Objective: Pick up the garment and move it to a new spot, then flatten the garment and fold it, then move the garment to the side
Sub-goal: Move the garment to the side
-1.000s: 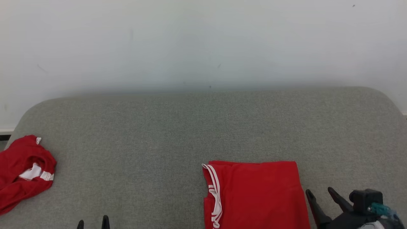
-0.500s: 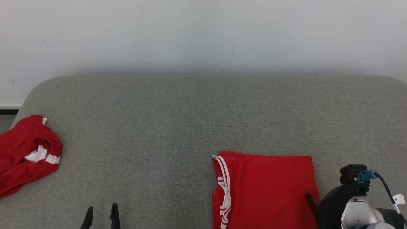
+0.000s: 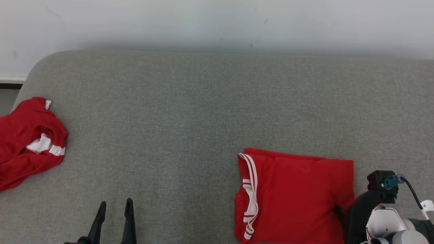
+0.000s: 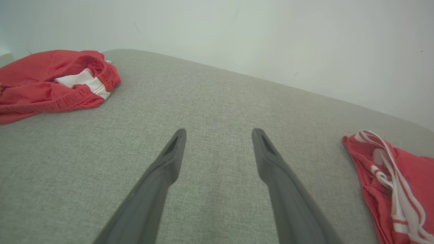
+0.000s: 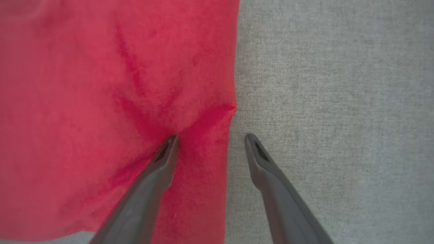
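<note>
The folded red garment (image 3: 298,193) with white-striped trim lies at the lower right of the grey padded surface (image 3: 190,112). My right gripper (image 5: 211,136) is open and straddles its right edge. One finger presses into the red cloth (image 5: 101,101) and creases it; the other rests on bare grey fabric. In the head view the right wrist (image 3: 373,210) hides those fingers. My left gripper (image 3: 116,202) is open over bare grey surface at the lower left, with nothing between its fingers (image 4: 219,132). The garment's striped edge (image 4: 390,183) lies to its right.
A second red garment (image 3: 27,142), crumpled with a white patch, lies at the surface's left edge (image 4: 51,78). A pale wall runs behind the surface. Bare grey fabric spans the middle between the two garments.
The head camera has tilted down, shifting the whole picture. My right gripper has turned from beside the folded garment onto its right edge, which now puckers. The left gripper stays open.
</note>
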